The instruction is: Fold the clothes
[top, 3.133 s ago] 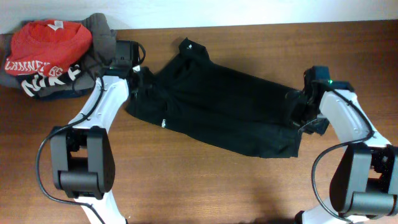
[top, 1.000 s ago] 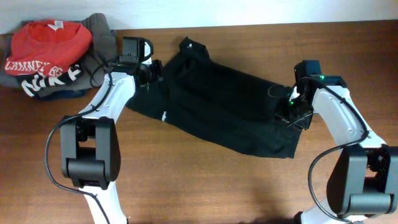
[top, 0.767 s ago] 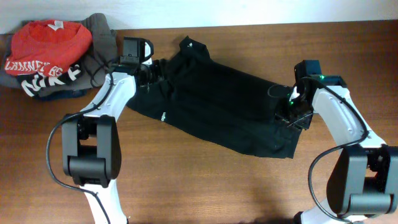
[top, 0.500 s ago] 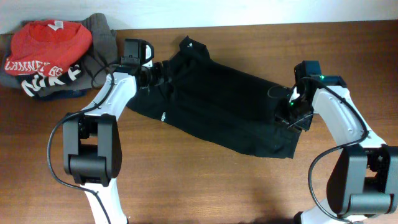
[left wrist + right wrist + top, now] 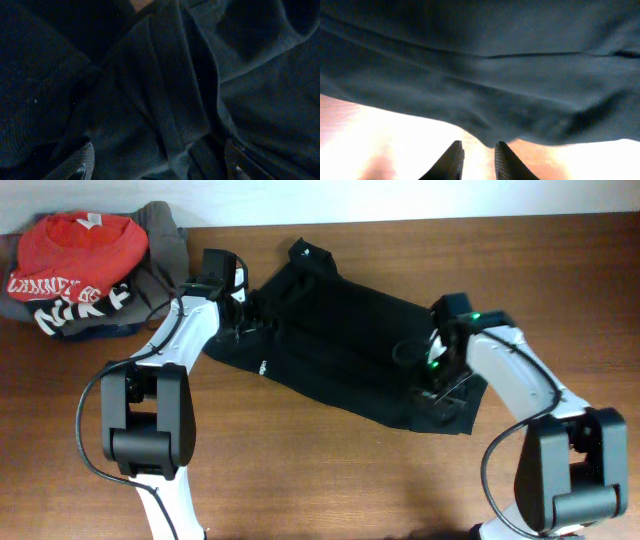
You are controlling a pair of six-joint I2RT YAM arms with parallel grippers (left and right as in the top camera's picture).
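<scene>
The clothes [image 5: 340, 340], a black garment with a small white logo [image 5: 263, 365], lie spread slantwise on the brown table [image 5: 330, 480]. My left gripper [image 5: 245, 310] hovers over the garment's upper left part. In the left wrist view its fingers [image 5: 82, 161] stand wide apart over bunched black folds [image 5: 165, 75], holding nothing. My right gripper [image 5: 437, 375] is above the garment's right part. The right wrist view shows its narrow jaws [image 5: 477, 161] part open just below a dipping edge of the black cloth [image 5: 480, 60], with bright table below.
A red shirt with white lettering [image 5: 75, 245] and a grey garment [image 5: 165, 235] are piled at the table's back left corner, just beside the left arm. Bare wood runs along the front and the right of the garment.
My left gripper has opened and let go of the fabric, shifting slightly right. My right arm has moved left and forward over the garment.
</scene>
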